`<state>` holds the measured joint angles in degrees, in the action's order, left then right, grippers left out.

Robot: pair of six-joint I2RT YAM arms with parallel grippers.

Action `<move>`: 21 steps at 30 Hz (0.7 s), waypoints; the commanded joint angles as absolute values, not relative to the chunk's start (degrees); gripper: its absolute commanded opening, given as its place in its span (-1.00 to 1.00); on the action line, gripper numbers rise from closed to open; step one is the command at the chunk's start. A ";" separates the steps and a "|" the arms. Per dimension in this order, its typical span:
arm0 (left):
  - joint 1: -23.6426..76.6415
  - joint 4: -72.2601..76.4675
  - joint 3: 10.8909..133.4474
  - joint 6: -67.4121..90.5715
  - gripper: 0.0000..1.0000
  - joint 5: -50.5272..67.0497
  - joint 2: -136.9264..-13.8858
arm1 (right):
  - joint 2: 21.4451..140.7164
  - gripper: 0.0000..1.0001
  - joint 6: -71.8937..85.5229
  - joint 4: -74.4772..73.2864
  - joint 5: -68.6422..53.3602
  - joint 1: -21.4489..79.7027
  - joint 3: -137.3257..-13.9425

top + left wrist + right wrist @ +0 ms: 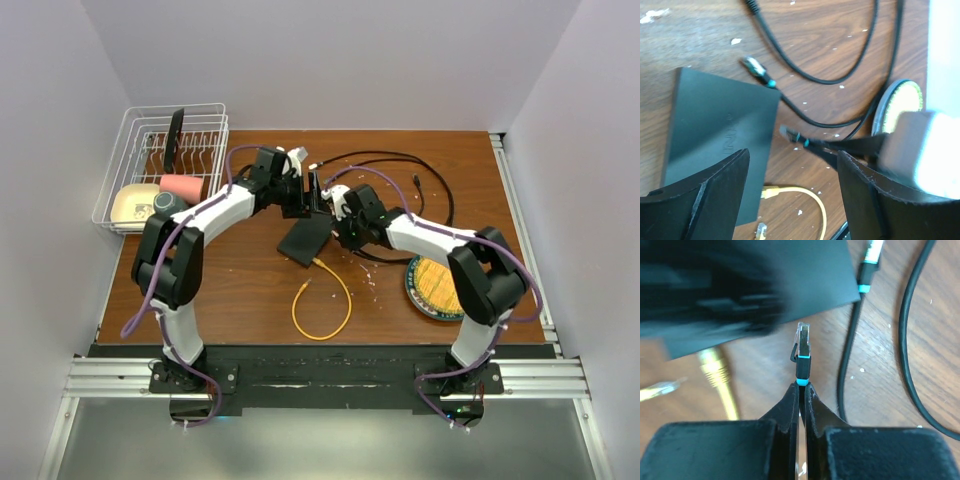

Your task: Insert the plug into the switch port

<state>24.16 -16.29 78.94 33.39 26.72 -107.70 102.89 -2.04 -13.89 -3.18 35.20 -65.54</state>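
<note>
The right fingers [789, 407] pinch the plug [802, 347] at frame centre, still outside the switch [815, 280] at upper left; left fingers [710, 195] are spread, and insertion remains.

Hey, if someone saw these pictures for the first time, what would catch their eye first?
The right gripper pinches a clear-tipped plug, close to the flat black switch in the middle of the table. The left gripper hangs open near that switch, and a loose yellow cable loops on the table nearer the arms' bases.
</note>
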 commanded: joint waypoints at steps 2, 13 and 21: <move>24.43 -12.30 79.19 32.61 0.50 29.79 -102.83 | 95.45 -1.00 -3.60 -15.11 -15.63 34.19 -65.74; 26.01 -11.78 78.57 37.18 0.36 31.38 -101.43 | 91.67 -1.00 -0.35 -14.33 -26.81 28.13 -66.53; 28.30 -12.65 79.63 38.23 0.28 30.41 -103.62 | 90.36 -1.00 2.20 -13.71 -27.25 27.86 -67.94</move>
